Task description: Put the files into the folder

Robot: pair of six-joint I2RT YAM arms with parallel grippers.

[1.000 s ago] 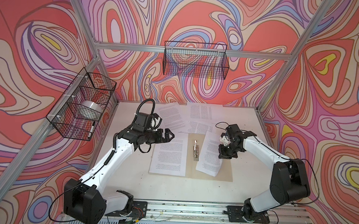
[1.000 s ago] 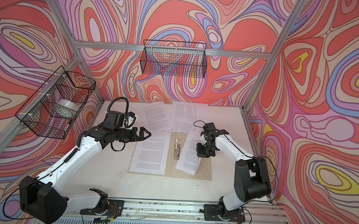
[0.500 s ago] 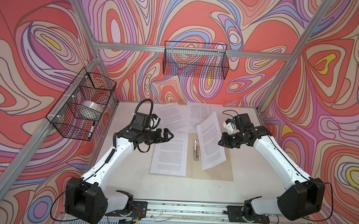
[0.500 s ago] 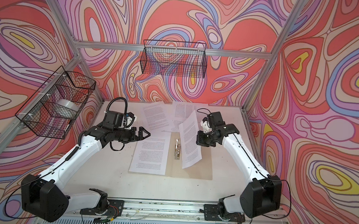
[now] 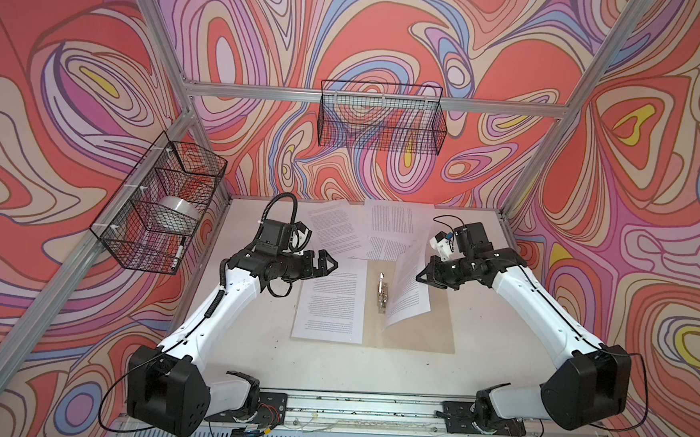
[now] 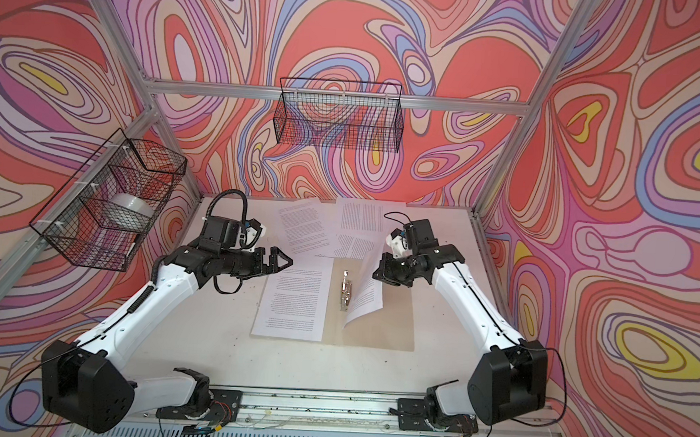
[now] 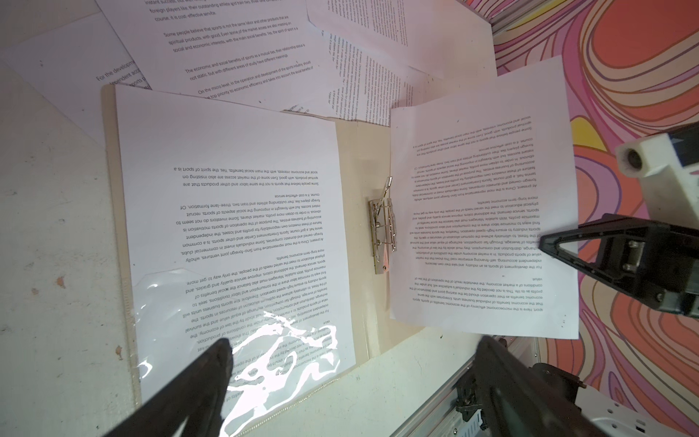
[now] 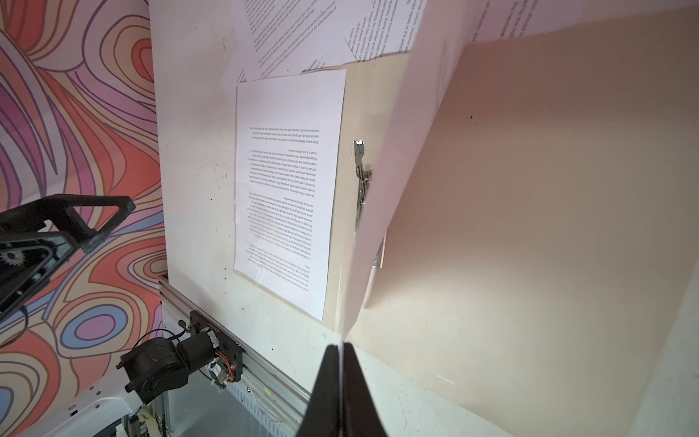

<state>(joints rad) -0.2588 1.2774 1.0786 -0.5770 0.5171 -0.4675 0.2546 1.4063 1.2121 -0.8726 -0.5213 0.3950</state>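
Note:
The tan folder [image 5: 429,328] [image 6: 391,326] lies open on the table, with a metal clip [image 5: 382,292] [image 7: 384,227] along its spine. One printed sheet [image 5: 330,305] [image 7: 234,212] lies flat on its left half, partly under a clear pocket. My right gripper [image 5: 419,278] [image 8: 340,346] is shut on the edge of a second sheet [image 5: 408,285] [image 8: 401,151]. That sheet stands tilted above the right half, near the spine. My left gripper [image 5: 329,264] [image 7: 355,342] hovers open over the left sheet's far corner, empty. More loose files [image 5: 331,226] lie behind the folder.
A black wire basket [image 5: 381,117] hangs on the back wall. Another basket [image 5: 161,208] on the left wall holds a tape roll and a marker. An aluminium rail [image 5: 362,403] runs along the table's front edge, carrying both arm bases.
My right gripper has lifted its sheet off the folder's right half, so it now stands tilted near the spine. The right elbow swung outward. The left arm has hardly moved.

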